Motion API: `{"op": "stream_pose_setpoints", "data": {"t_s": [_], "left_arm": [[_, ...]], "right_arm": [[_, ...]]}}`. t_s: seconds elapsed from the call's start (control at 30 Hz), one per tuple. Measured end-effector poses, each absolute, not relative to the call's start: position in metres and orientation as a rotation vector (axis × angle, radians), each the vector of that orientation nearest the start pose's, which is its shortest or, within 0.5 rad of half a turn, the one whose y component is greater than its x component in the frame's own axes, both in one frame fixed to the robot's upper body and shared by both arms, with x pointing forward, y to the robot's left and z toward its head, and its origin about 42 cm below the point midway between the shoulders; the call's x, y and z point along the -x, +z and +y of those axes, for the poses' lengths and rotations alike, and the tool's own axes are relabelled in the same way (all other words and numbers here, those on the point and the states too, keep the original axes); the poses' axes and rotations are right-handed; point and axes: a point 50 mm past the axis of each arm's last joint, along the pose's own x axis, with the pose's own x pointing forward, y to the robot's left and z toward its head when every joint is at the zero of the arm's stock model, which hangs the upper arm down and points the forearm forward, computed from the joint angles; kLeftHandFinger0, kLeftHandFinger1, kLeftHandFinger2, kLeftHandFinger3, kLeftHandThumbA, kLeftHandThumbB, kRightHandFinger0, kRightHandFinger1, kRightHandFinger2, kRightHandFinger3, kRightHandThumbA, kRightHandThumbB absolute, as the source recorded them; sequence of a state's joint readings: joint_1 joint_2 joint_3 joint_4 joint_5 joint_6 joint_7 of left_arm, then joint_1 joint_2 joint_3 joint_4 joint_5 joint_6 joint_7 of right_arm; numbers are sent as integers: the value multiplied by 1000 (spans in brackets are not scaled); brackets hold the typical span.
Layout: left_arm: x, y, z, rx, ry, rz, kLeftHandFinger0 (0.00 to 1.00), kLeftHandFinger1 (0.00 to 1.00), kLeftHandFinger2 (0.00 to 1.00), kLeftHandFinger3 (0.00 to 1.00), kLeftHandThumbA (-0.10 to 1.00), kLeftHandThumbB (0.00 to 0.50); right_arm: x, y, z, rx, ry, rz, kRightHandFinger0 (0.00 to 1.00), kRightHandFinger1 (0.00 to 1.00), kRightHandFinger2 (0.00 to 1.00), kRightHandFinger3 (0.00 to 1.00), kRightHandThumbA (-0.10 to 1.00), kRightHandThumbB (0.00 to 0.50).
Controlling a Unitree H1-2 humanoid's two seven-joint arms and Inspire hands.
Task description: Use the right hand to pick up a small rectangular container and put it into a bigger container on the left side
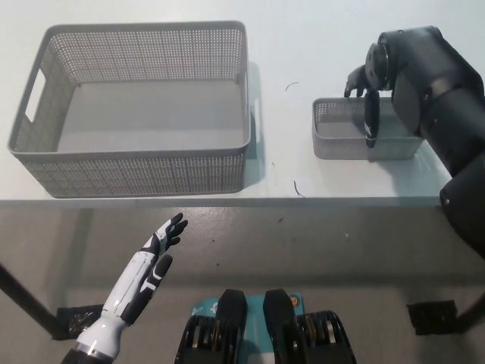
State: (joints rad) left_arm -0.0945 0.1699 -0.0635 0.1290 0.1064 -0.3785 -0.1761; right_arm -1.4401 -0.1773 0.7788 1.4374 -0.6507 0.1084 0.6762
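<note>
A small grey mesh container [341, 136] stands on the white table at the right. My black right hand [367, 97] hangs over it with the thumb in front of its near wall and the other fingers at its far rim; the fingers are apart and hold nothing. The arm hides the container's right end. A big grey mesh basket [136, 106] with a side handle slot stands on the table at the left, with nothing inside. My white left hand [155, 254] rests below the table's front edge at the lower left, fingers spread.
The white table [288, 45] has a bare strip between the two containers, with small dark specks [297, 187] on it. The table's front edge runs across the middle of the picture, floor below it.
</note>
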Motion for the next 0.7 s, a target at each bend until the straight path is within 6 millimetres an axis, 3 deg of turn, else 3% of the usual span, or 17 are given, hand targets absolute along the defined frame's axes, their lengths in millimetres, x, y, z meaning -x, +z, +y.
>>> {"op": "stream_pose_setpoints", "data": {"t_s": [0.13,0.33,0.57,0.7], "left_arm": [[-307,110,233,-296,-297,-312,1000,1000,1000,1000,1000,436],[-307,110,233,-297,-297,-312,1000,1000,1000,1000,1000,434],[-307,110,233,-298,-297,-312,1000,1000,1000,1000,1000,433],[-307,110,233,-298,-297,-311,1000,1000,1000,1000,1000,432]], "right_arm": [[-592,331,-164,1618,611,565,1000,1000,1000,1000,1000,368],[-591,323,-164,1612,605,559,1000,1000,1000,1000,1000,364],[-589,307,-168,1605,571,543,1000,1000,1000,1000,1000,462],[-587,291,-171,1608,525,516,1000,1000,1000,1000,1000,454]]}}
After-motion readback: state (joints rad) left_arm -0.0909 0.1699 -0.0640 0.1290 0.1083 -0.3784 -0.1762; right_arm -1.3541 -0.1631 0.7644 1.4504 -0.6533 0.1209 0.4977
